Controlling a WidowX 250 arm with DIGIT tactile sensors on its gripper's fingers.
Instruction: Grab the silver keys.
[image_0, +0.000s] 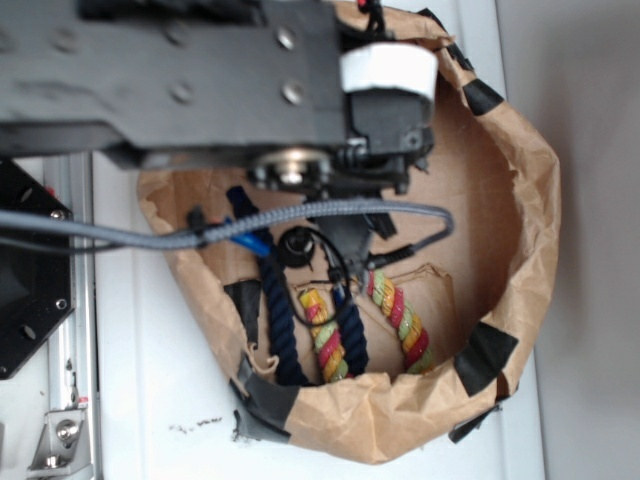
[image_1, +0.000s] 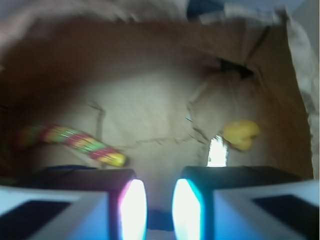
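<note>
Hovering inside paper bin (image_0: 520, 200), hand (image_1: 159, 210) nearly closed.

Wrist view blurry, pads overexposed.

This looks like a robot lab. A black robot arm (image_0: 200, 80) hangs over a white table (image_0: 150, 400), with a metal rail (image_0: 75, 300) at the left and a brown paper bin (image_0: 520, 250) holding toys.
</note>
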